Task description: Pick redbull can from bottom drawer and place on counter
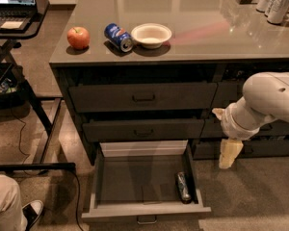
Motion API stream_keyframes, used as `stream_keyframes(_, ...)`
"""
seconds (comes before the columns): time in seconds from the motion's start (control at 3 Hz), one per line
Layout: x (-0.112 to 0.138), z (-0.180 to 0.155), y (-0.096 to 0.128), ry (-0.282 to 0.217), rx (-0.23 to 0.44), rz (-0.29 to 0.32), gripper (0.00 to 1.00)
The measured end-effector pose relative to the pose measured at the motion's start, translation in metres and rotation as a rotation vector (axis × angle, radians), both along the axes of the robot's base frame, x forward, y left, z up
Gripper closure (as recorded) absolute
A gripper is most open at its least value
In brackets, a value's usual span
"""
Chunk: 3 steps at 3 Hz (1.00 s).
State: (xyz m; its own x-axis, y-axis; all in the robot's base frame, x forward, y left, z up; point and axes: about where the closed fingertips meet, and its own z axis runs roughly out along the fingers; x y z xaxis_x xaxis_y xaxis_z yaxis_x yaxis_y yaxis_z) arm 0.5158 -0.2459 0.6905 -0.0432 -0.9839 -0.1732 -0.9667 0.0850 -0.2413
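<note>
The bottom drawer [145,211] is pulled open below the two shut drawers. The redbull can [183,186] lies on its side inside it, along the right wall near the front. My gripper [229,153] hangs pointing down at the end of the white arm [269,97], to the right of the drawer and above floor level, a few hands' widths from the can and apart from it. It holds nothing that I can see. The glossy counter [207,30] tops the cabinet.
On the counter's left front stand a red apple [78,37], a blue Pepsi can [118,36] on its side and a white bowl [151,34]. Silver-white cans [278,0] are grouped at the back right. A laptop desk [17,18] stands left; a person's leg and shoe [9,211] are at the bottom left.
</note>
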Motion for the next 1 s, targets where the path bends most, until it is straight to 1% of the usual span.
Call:
stream_keyframes(0.33, 0.011, -0.031, 0.004, 0.031, 0.012, 0.054, 0.0)
stream_keyframes(0.67, 0.026, -0.109, 0.012, 0.064, 0.038, 0.174, 0.0)
stream_keyframes(1.0, 0.044, -0.194, 0.02, 0.058, 0.078, 0.275, 0.0)
